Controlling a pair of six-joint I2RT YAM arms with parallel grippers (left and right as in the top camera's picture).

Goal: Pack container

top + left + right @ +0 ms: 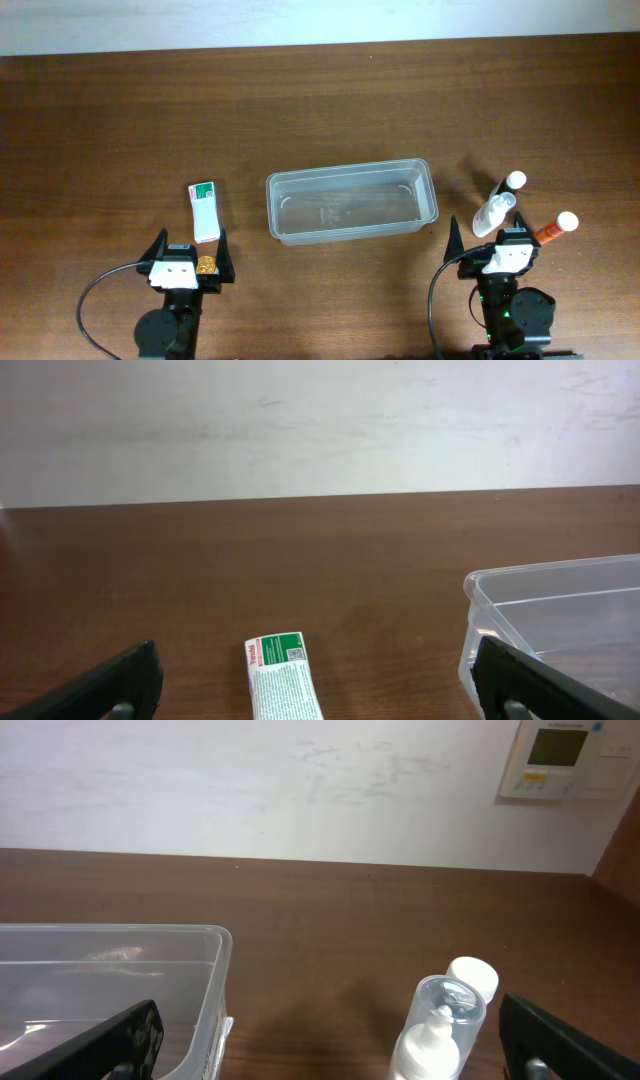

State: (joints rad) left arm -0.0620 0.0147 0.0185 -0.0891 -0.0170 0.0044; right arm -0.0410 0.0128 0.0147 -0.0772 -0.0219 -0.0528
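Clear rectangular plastic container [350, 203] is placed empty at the middle of the brown wooden table [100, 120], where it can be reached by both arms. Nearest, the left gripper [191, 240] and right gripper [493, 243] are held with jaws wide apart, probably for picking. Just beyond them, a white green-labelled box [205, 211] and small white-capped bottles [496, 212] are laid.

Indoor robotics test room, lab or office type. Evidence: 1 dark wood-grain bench [320, 110] set against a plain white wall [250, 790] with scuff marks; 1 wall-mounted control panel [560, 760] with a display; a left arm [172, 325] and a right arm [512, 318] stationed at the near bench side, each trailing a black cable [95, 295].
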